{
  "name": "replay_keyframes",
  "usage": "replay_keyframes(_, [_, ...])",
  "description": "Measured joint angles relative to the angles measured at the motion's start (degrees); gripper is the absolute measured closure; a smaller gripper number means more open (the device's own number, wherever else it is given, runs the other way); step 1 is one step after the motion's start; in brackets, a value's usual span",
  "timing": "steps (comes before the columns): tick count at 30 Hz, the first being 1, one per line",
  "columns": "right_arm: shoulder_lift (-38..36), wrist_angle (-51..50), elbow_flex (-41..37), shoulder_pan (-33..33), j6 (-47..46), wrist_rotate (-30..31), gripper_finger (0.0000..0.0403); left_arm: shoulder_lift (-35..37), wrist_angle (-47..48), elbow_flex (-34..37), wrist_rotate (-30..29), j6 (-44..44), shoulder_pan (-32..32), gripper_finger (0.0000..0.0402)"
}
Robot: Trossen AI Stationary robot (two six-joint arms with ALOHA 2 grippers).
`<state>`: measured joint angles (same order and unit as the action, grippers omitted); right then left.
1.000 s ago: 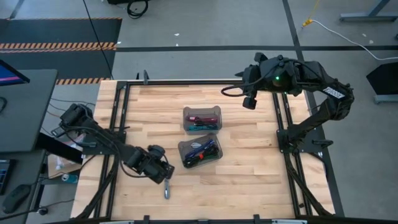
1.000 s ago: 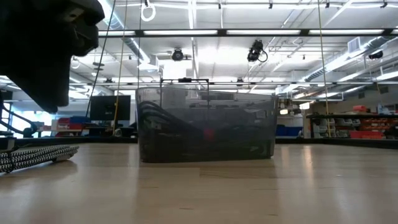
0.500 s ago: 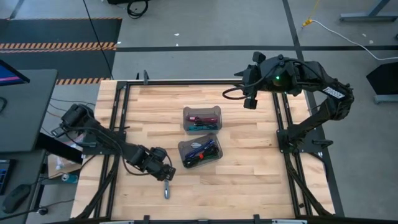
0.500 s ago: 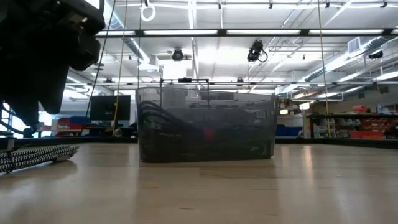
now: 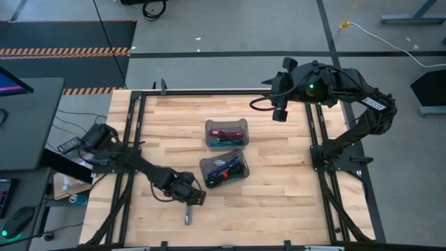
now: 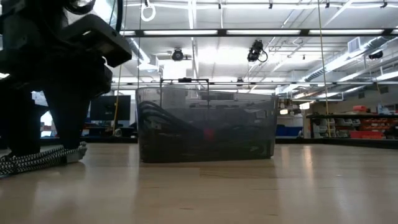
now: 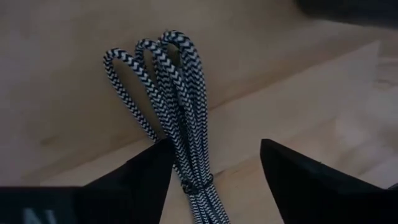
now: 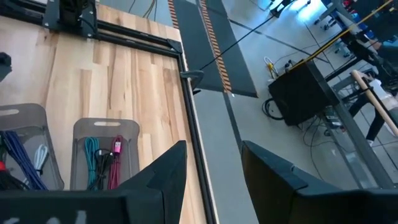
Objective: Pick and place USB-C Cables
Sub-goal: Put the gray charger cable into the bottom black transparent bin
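A wooden bench (image 5: 279,181) carried two translucent grey bins side by side near its middle. The farther bin (image 5: 226,132) held maroon and teal cables. The nearer bin (image 5: 223,170) held several more, among them purple, white and black ones.

One cable was not in a bin: a black-and-white braided cable (image 7: 177,118), folded into loops and tied near one end, lay flat on the bench beside the nearer bin, toward the front edge. From above it showed as a small grey bundle (image 5: 187,215).

The left gripper (image 5: 194,199) hung low just over this cable. In the left wrist view its two dark fingers (image 7: 143,174) stood spread apart on either side of the bundle, not closed on it and holding nothing.

The right gripper (image 5: 280,113) waited raised above the far right part of the bench, well apart from the bins. Its fingers (image 8: 165,171) were parted with nothing between them.

Judging by how things lay, the task looked mostly done: most cables sat sorted into the two bins, and only the braided one remained on the bare bench. What seemed left was to close on that bundle, lift it, and set it in a bin. No other loose cable was visible on the bench.
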<state>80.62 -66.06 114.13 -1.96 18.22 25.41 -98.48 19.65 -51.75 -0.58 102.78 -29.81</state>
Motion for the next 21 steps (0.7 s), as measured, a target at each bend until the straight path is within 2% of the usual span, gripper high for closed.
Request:
replay_keyframes(8, [0.0,0.0,0.0,0.0,0.0,0.0,0.0244,-0.4,2.8,0.0,4.3,2.0,1.8,0.0177])
replay_keyframes(12, [0.0,0.0,0.0,0.0,0.0,0.0,0.0244,-0.4,4.0,0.1,4.2,1.8,2.1,0.0204])
replay_keyframes(17, [0.0,0.0,0.0,0.0,0.0,0.0,0.0244,-0.4,5.0,0.1,2.7,1.7,2.1,0.0255])
replay_keyframes(21, [0.0,0.0,0.0,0.0,0.0,0.0,0.0243,-0.4,6.3,0.2,2.2,0.2,2.0,0.0324])
